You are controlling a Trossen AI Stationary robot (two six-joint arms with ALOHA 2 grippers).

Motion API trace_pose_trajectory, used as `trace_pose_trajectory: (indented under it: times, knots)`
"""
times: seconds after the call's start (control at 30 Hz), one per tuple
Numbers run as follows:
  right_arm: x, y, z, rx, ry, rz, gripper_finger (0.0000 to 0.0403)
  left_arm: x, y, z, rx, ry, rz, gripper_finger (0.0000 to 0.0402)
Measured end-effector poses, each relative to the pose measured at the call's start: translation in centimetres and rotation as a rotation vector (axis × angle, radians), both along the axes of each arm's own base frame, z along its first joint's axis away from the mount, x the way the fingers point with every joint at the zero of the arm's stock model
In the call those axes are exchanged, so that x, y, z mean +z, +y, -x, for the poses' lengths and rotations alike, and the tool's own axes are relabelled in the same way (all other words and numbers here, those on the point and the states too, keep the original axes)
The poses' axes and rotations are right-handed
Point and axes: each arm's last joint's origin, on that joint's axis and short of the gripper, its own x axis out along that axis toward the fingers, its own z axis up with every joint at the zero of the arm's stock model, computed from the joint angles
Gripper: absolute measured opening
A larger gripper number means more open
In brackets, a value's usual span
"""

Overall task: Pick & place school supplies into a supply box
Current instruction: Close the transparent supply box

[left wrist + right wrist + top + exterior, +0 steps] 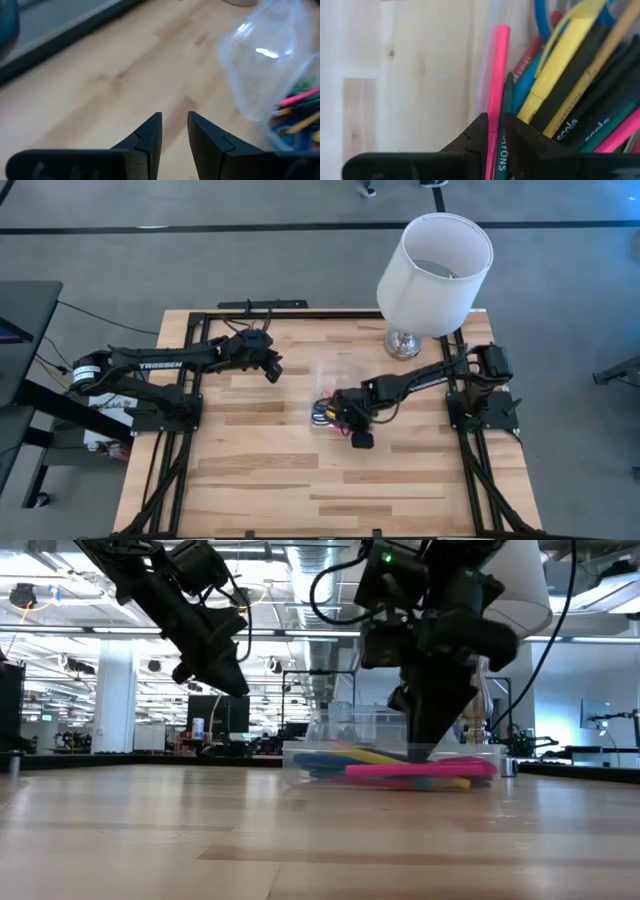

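Right wrist view: we see the right gripper (pixel 494 131) pinching a pink pen (pixel 496 75) and a dark green pen (pixel 505 135) over the clear supply box (pixel 335 405), mid-table. Farther toward the left edge, our left gripper (pixel 271 369) hovers, slightly parted, empty.

Left arm stretched rightward over the table's far left, left gripper (pixel 271 368) raised clear of the surface, fingers (pixel 150 137) parted by a narrow gap, nothing between. Right arm reaching left toward centre, right gripper (pixel 494 131) angled down, fingers pinching something thin.
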Motion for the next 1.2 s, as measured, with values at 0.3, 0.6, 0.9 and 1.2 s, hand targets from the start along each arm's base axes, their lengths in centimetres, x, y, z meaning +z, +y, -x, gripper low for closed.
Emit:
trace_pose_trajectory:
  times: [0.3,0.6,0.9,1.2]
  knots:
    - [0.1,2.1,0.1,0.082,-0.026,0.014,0.0054,-2.7,1.7,-2.9,-0.243,-0.174,0.278,0.0086]
    - [0.3,2.8,0.3,0.017,-0.024,0.038,0.0054,-7.6,3.0,-5.8,-0.218,-0.215,0.364,0.0086]
    - [2.0,3.1,0.3,-0.101,-0.112,0.063,0.0054,-8.8,3.6,-7.1,-0.216,-0.289,0.356,0.0086]
    - [5.0,2.5,2.0,-0.463,-0.129,0.078,0.0054,-8.4,4.1,-7.2,-0.186,-0.286,0.271,0.0086]
